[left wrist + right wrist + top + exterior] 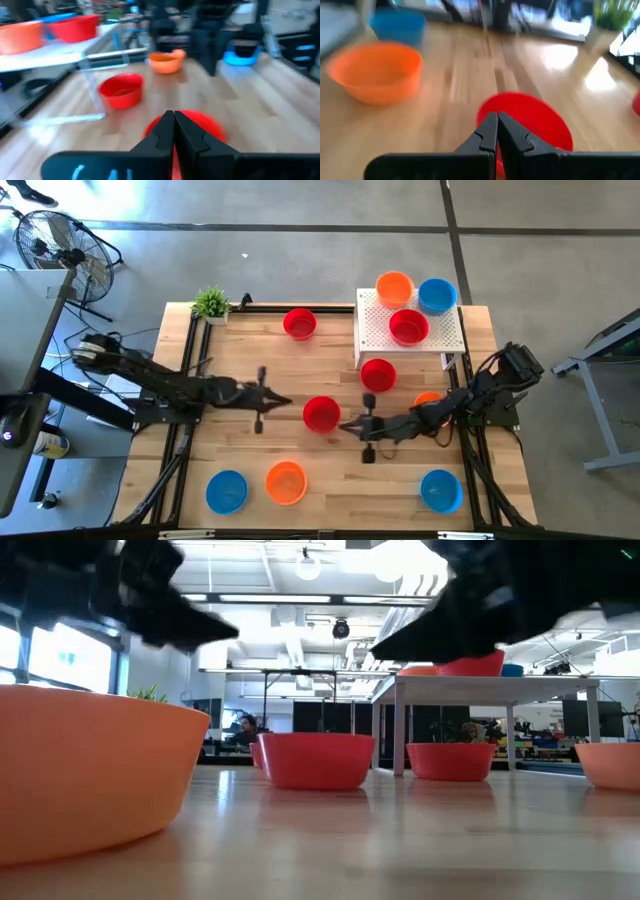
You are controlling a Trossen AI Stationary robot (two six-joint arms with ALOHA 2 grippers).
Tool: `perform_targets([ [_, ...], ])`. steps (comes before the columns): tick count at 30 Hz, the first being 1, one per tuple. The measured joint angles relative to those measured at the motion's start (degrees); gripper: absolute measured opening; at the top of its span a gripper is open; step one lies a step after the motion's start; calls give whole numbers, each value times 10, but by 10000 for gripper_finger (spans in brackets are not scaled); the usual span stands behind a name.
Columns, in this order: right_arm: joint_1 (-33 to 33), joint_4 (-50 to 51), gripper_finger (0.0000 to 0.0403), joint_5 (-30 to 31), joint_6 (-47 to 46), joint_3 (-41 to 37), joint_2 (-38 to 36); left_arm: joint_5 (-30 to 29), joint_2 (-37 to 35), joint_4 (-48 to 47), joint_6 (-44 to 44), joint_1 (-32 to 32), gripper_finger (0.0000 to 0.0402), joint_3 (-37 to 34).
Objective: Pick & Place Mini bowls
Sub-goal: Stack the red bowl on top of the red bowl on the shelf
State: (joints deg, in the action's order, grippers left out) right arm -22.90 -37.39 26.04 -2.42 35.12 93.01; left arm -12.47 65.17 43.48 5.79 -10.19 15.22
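Note:
A red mini bowl [321,413] stands on the table's middle, between my two grippers. My left gripper [289,402] is shut, just left of it and clear of its rim; in the left wrist view the left gripper [173,114] points at this bowl [205,127]. My right gripper [343,424] is shut too, at the bowl's right near side; in its wrist view the right gripper [497,116] lies over the bowl's rim [530,120]. An orange [394,286], a blue [437,295] and a red bowl [408,326] sit on the white stand [440,338]. My right gripper's shut fingertips are in the air, several cm above the red bowl's rim [487,112], coming level from the table's right. They do not touch it. The bowl sits flat on the table.
More bowls rest on the table: red [299,323] at the far edge, red [377,374] by the stand, orange [427,398] half under my right arm, and blue [227,491], orange [286,482] and blue [441,490] along the near edge. A potted plant [211,303] stands at the far left corner.

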Motion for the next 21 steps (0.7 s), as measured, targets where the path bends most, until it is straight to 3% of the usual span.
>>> perform_targets([
  [4,15,256,17,14,-40,122,0,6,-48,66,-12,51,1,-71],
  [10,20,490,84,15,-50,272,31,47,-67,95,-31,126,1,-111],
  [16,20,638,135,-28,-29,417,136,89,-67,99,-31,180,1,-112],
  [21,25,728,141,-55,-21,507,213,94,-67,100,-44,197,1,-112],
])
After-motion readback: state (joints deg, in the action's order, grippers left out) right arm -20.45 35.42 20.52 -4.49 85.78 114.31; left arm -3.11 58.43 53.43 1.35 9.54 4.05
